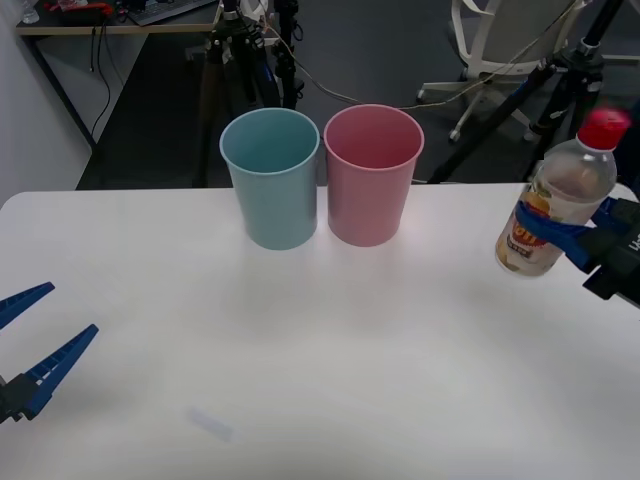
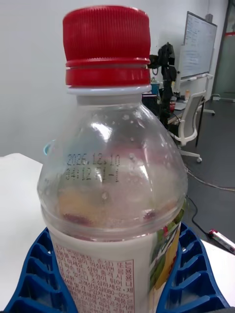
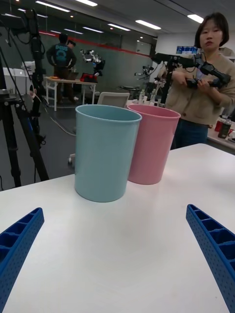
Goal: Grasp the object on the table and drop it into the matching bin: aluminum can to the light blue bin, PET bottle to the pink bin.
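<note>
PET bottle: clear, rounded plastic, ribbed red cap, orange-yellow label; held upright above the bench, well to the right of the pink bin.
Right claw: ribbed blue fingers clamped around the bottle's labelled body.
Pink bin: smooth, round, tapering, rolled rim, mouth open; stands at the bench's far edge.
Light blue bin: same shape, just beside the pink bin on its left.
Bench: matte white, bare stretch in front of the pink bin.
Left claw: spread wide, low, well left of and nearer than the pink bin.
</note>
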Available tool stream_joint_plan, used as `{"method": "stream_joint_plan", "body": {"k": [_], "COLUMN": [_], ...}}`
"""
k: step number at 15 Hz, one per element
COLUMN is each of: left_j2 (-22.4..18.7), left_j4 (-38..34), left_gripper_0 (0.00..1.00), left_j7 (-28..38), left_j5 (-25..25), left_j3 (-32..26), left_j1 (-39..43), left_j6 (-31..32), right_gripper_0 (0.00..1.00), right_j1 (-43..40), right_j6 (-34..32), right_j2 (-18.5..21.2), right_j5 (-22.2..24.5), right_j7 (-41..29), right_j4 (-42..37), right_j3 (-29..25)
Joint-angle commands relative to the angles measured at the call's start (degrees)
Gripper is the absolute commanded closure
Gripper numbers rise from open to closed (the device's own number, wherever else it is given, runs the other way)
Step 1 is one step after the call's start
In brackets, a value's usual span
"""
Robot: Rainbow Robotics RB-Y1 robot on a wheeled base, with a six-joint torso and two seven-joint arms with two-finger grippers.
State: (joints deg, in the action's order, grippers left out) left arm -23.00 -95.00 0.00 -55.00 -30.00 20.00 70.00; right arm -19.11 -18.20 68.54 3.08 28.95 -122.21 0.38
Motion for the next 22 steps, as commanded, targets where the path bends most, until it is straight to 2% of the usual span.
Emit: {"method": "stream_joint_plan", "body": {"k": [1,3,6,7,10,13,16,20,22], "left_j2": [0.0,0.0,0.0,0.0,0.0,0.0,0.0,0.0,0.0], "left_j4": [0.0,0.0,0.0,0.0,0.0,0.0,0.0,0.0,0.0], "left_gripper_0": [0.00,0.00,0.00,0.00,0.00,0.00,0.00,0.00,0.00], "left_j7": [0.0,0.0,0.0,0.0,0.0,0.0,0.0,0.0,0.0], "left_j5": [0.0,0.0,0.0,0.0,0.0,0.0,0.0,0.0,0.0], "left_j3": [0.0,0.0,0.0,0.0,0.0,0.0,0.0,0.0,0.0], "left_j1": [0.0,0.0,0.0,0.0,0.0,0.0,0.0,0.0,0.0], "left_j6": [0.0,0.0,0.0,0.0,0.0,0.0,0.0,0.0,0.0], "right_gripper_0": [1.00,1.00,1.00,1.00,1.00,1.00,1.00,1.00,1.00], "right_j1": [1.9,3.2,8.0,10.8,23.3,37.9,53.3,64.6,66.9], "right_j6": [1.3,3.7,6.4,7.5,10.7,12.6,15.0,16.0,17.1], "right_j2": [2.9,8.1,10.7,10.8,11.3,9.2,4.7,-1.7,-4.4], "right_j5": [-3.2,-9.7,-13.1,-14.0,-16.2,-17.0,-18.0,-18.6,-18.4], "right_j7": [-1.1,-1.7,-2.2,-2.3,-2.2,-2.3,-2.3,-2.0,-1.6], "right_j4": [-1.3,-3.3,-3.6,-3.3,-0.4,4.8,11.6,20.2,23.2], "right_j3": [-1.3,-1.8,-1.0,0.8,10.7,22.7,35.0,43.5,44.8]}}
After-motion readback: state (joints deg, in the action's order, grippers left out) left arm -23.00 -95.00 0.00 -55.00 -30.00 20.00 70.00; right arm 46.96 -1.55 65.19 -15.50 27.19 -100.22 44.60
